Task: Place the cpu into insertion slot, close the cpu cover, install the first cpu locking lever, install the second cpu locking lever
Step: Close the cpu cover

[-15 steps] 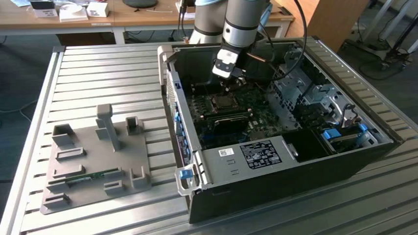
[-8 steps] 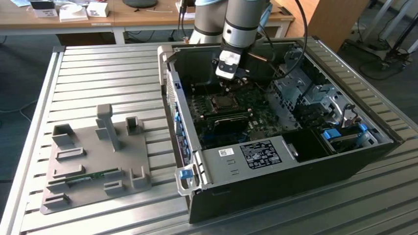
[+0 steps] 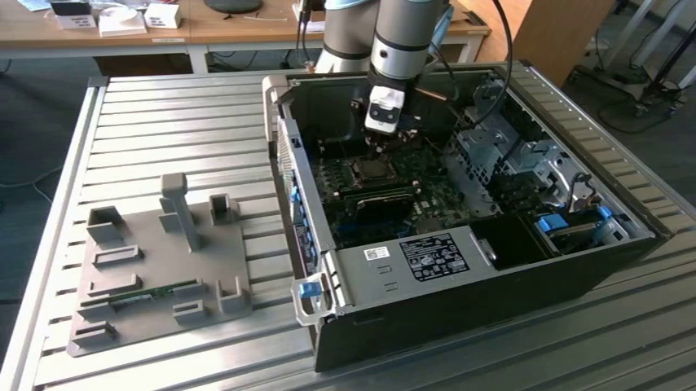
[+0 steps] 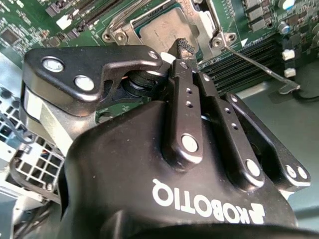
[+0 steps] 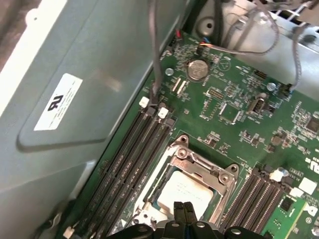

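arm (image 3: 408,32) reaching down; gripper (image 4: 182,48) pointing down; fingers (image 5: 178,211) pinched fully together

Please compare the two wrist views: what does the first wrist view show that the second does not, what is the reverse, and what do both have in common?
The first wrist view adds the round coin battery, the grey case wall with its white label, and thin cables above the board. The second wrist view adds much of the gripper, its black body and linkage, and a thin wire lever reaching out from the socket. Both wrist views share the cpu lying inside the cpu cover, the black memory slots alongside, and the shut fingers close over the cpu.
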`<state>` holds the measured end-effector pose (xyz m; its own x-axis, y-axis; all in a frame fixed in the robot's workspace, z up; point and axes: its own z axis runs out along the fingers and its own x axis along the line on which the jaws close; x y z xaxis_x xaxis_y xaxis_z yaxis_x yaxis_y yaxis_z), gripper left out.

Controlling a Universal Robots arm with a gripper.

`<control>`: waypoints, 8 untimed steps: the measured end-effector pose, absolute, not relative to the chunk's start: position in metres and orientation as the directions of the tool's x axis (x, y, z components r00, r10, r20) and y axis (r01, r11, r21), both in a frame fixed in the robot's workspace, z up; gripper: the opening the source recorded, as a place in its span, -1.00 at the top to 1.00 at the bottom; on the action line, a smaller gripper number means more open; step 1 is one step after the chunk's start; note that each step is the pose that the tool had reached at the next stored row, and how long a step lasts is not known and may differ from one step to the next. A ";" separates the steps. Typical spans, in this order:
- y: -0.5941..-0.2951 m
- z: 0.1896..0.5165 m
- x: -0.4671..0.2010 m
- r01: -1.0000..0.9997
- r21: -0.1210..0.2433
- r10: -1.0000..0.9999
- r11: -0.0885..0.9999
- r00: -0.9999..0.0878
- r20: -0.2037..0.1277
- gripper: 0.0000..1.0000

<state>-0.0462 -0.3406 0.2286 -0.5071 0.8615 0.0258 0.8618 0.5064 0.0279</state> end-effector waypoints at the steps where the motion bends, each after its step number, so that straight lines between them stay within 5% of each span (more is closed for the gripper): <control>1: -0.341 0.228 -0.046 0.855 0.028 0.855 0.517 -0.518 0.026 0.79; 8: -0.341 0.228 -0.046 0.808 0.028 0.807 0.589 -0.590 0.026 0.79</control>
<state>-0.0462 -0.3406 0.2281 -0.5896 0.8073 0.0258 0.8077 0.5890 0.0278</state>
